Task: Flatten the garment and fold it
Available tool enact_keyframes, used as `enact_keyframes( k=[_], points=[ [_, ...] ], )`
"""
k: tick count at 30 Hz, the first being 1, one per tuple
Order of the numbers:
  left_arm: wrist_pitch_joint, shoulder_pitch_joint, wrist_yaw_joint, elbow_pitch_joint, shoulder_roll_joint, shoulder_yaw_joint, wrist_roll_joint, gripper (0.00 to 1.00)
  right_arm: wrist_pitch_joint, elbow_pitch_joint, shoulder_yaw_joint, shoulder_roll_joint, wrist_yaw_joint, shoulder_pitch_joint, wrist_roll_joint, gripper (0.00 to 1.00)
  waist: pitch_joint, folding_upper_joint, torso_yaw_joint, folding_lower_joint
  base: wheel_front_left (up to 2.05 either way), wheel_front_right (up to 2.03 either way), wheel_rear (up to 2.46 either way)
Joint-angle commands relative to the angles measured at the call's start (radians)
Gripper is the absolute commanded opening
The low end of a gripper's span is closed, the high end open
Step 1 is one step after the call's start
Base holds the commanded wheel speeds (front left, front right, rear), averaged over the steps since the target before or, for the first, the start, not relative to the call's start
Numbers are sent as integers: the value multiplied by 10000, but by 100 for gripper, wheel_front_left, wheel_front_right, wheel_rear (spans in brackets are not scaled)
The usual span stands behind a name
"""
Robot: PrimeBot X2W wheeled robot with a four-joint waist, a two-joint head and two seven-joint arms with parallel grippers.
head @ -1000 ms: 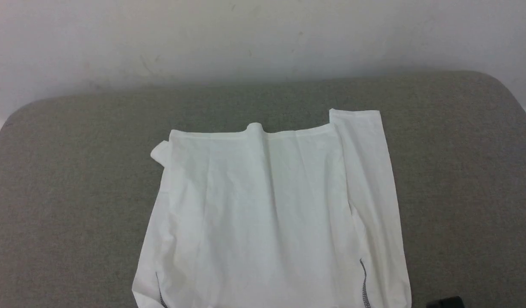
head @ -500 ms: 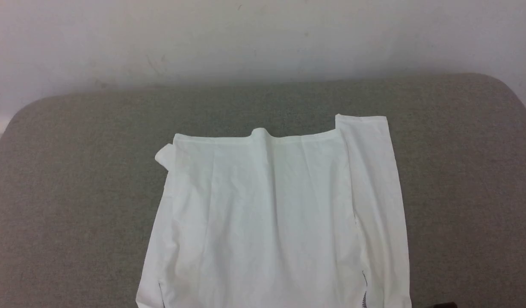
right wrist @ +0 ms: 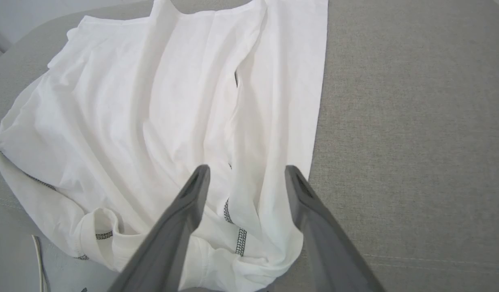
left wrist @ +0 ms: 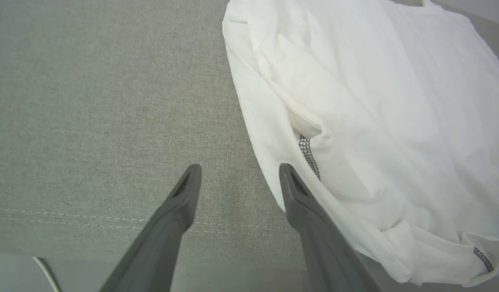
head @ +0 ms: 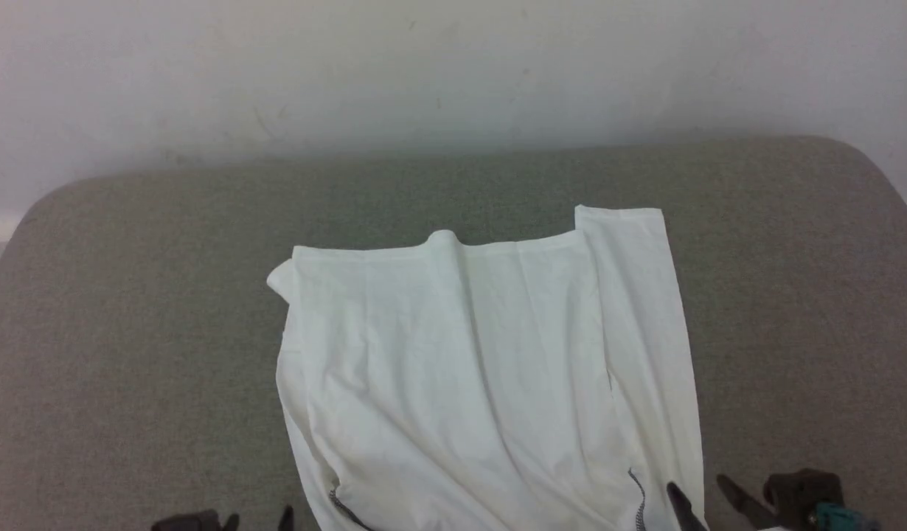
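– Garment [head: 483, 369], where is it?
– White top, spread on the grey padded surface [head: 129, 332], centre-right in head view. It's wrinkled, with one sleeve [head: 638, 332] laid straight along its right side. Near edge is bunched, grey zigzag stitching [left wrist: 308, 152] showing.
– Left gripper [left wrist: 240, 170]?
– Jaws wide apart, nothing held. Bare grey surface shows in the gap, and one finger is just beside the top's left edge.
– Right gripper [right wrist: 247, 169]?
– Jaws wide apart too, over the near right corner. Cloth shows in the gap but isn't pinched. Can't tell if it's touching.
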Motion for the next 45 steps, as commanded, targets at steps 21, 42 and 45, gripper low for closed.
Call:
enact_keyframes(
  k=[21, 42, 45],
  points=[
    [397, -5264, -996, 288, 1487, 1502, 349, 100, -844, -2981, 16, 90, -19, -1732, -226, 100, 1703, 0, -444, -1, 0, 0, 0],
    [5009, -10837, -3359, 6697, 1286, 298, -796, 100, -1025, -3156, 371, 62, -19, -2827, -591, 100, 4293, 0, -1387, -1, 0, 0, 0],
    [5237, -10986, -3439, 7249, 1315, 187, -775, 100, -1070, -3155, 383, 68, -19, -2827, -643, 100, 4502, 0, -1480, -1, 0, 0, 0]
  ],
)
